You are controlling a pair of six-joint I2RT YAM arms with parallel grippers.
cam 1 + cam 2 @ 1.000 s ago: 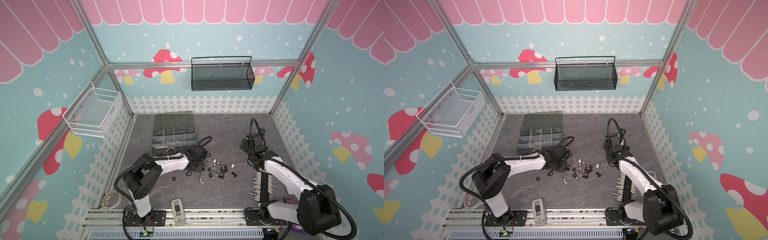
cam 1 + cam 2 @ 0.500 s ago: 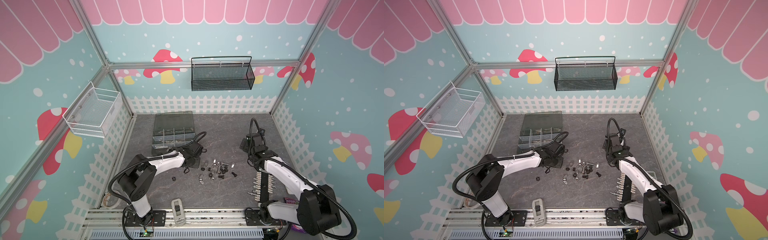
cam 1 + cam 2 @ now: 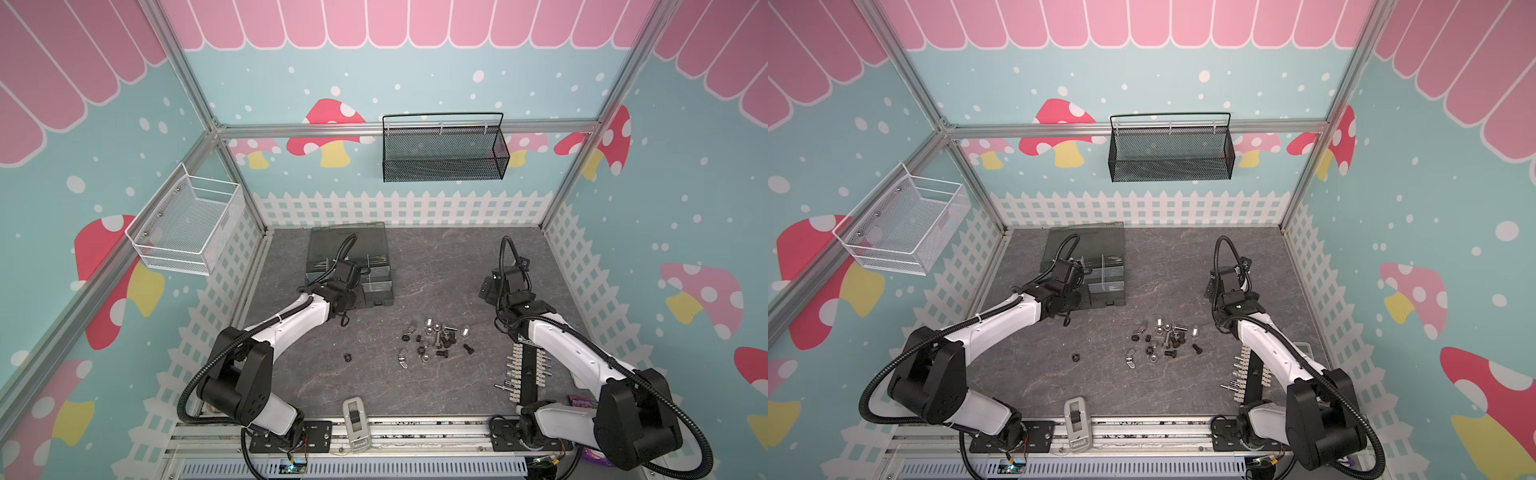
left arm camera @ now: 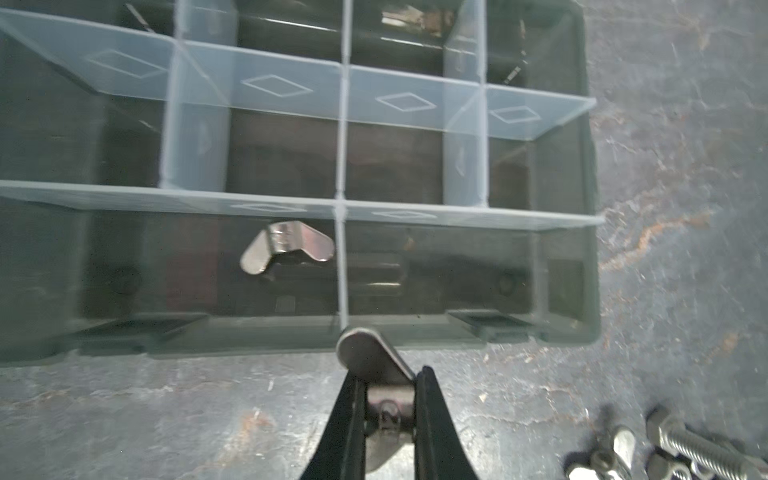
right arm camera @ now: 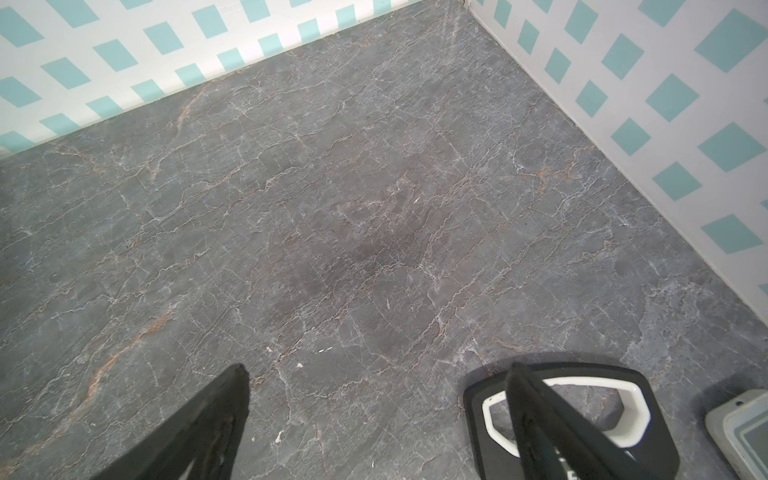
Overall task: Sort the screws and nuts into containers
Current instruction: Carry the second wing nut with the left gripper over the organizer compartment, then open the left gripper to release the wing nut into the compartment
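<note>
**Wing nut (image 4: 365, 353) reaches the box (image 4: 582, 270)**

Left gripper (image 4: 388, 399), jaws clamped on it, has swung from the pile (image 3: 436, 338) to the box's near edge. Release beside the second nut (image 4: 286, 247) inside looks next. Right gripper (image 5: 376, 370) idles, jaws apart.

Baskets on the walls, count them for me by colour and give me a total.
Black mesh basket: 1
White wire basket: 1
Total: 2
</note>
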